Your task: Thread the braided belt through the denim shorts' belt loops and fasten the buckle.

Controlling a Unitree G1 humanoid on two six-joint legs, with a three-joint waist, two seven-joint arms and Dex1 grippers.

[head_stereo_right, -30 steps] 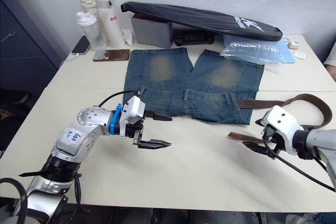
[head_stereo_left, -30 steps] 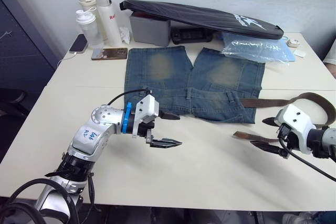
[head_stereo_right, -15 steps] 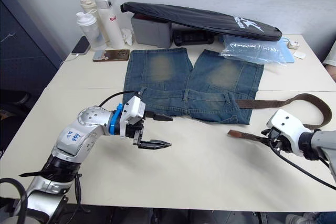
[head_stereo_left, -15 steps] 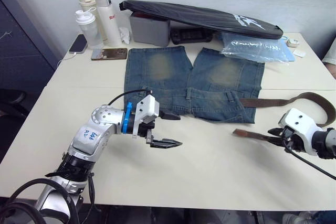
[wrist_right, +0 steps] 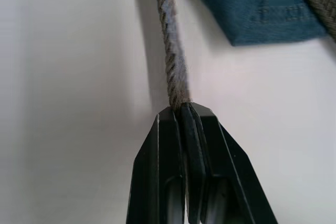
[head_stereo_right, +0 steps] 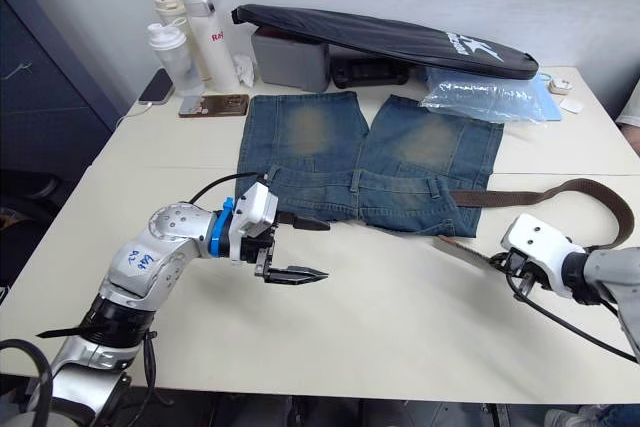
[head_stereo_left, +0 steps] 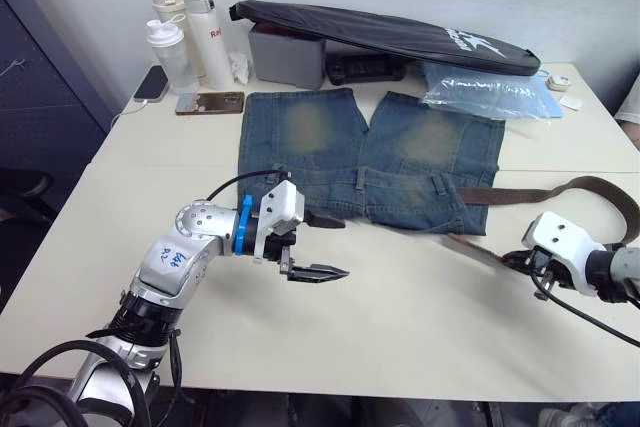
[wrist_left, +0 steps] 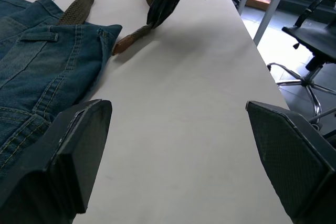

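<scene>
Two black-fingered claws hang over the pale cream worktop. The right claw is pinched tight on the braided dark-brown belt, near its lighter tan tip. That tip lies just beside the corner of the faded blue denim shorts. From the claw the belt loops round to the right and runs back to the shorts' waistband, where it lies on the denim. I cannot make out the buckle.

The left claw has its two fingers spread wide apart and holds nothing. It hangs just in front of the waistband, near the middle of the shorts. In the left wrist view one short blue denim belt loop shows on the waistband.

The shorts lie flat with their legs pointing to the far wall. Each leg has a yellowish worn patch.

At the back there is a long black padded bag with a white logo I cannot read. A white bottle has red letters starting "RA". Near it lie two phones, and at the back right a clear plastic bag.
</scene>
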